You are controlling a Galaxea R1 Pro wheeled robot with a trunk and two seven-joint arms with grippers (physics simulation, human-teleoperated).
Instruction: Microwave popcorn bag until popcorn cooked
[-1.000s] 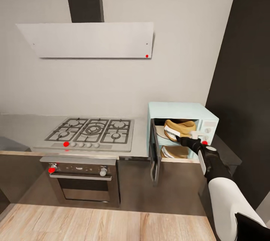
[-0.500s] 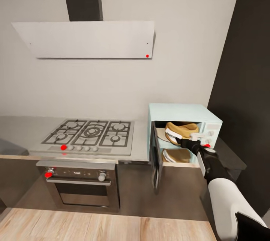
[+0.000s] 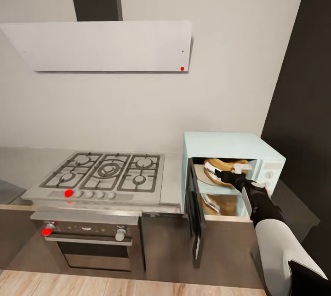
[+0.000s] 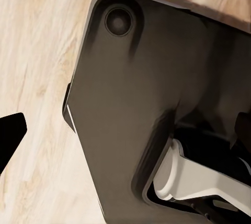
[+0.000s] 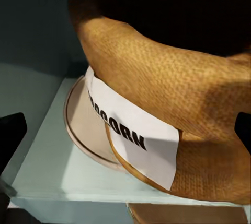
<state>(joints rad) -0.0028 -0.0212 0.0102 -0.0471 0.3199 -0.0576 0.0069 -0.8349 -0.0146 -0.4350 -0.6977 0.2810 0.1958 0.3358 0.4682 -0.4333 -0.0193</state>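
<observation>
The popcorn bag (image 5: 167,93) looks light, soft burlap; right gripper (image 3: 219,174) jaws spread wide around it inside the microwave (image 3: 230,146); grip the rolled rim

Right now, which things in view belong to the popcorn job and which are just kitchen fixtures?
Job:
popcorn bag, inside the microwave
microwave, door open
countertop
right gripper, reaching into the microwave

Just there:
gas hob
built-in oven
extractor hood

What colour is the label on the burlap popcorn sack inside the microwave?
White with black lettering, on the tan-brown burlap popcorn sack; clearest in the right wrist view.
</observation>
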